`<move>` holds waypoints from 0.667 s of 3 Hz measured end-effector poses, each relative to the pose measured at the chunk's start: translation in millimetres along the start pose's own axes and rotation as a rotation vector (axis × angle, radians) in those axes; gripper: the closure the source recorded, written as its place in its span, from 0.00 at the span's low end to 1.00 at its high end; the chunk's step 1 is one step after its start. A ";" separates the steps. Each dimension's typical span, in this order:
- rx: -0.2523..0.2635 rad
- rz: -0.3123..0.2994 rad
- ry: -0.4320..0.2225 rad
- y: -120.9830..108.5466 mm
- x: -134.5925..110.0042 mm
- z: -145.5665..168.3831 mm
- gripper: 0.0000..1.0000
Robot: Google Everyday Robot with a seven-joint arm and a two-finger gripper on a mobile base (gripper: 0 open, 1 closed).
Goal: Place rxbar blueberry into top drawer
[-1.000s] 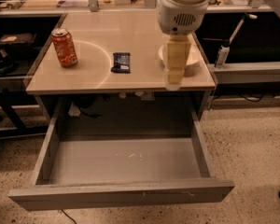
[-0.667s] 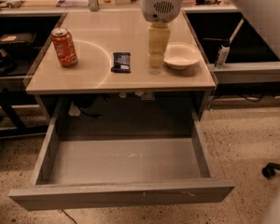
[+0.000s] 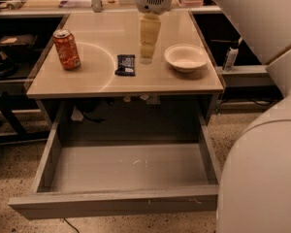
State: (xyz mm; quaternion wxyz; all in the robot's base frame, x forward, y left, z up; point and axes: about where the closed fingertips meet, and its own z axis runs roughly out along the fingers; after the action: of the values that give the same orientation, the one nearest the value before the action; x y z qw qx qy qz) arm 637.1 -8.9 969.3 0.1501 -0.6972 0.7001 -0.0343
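The rxbar blueberry (image 3: 125, 64), a small dark navy bar, lies flat on the beige table top (image 3: 92, 84), near its middle. The top drawer (image 3: 126, 168) is pulled open below the table, grey and with nothing in it. My gripper (image 3: 146, 56) hangs over the table just right of the bar and a little behind it, its pale fingers pointing down, well above the surface. It holds nothing that I can see.
An orange soda can (image 3: 66, 49) stands at the table's left. A white bowl (image 3: 185, 57) sits at the right. My arm's white body (image 3: 262, 130) fills the right side of the view. Cluttered benches stand behind the table.
My gripper has moved left and further back across the table, from over the bowl to just right of the bar. The bowl now shows fully.
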 end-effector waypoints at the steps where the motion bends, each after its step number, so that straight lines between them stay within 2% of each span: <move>1: 0.000 0.000 0.000 -0.1 -0.1 0.1 0.00; 2: 0.013 -0.021 -0.023 -23.0 -18.6 20.1 0.00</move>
State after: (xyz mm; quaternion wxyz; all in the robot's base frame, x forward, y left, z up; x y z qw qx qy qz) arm 664.2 12.1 959.1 0.1624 -0.7040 0.6906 -0.0327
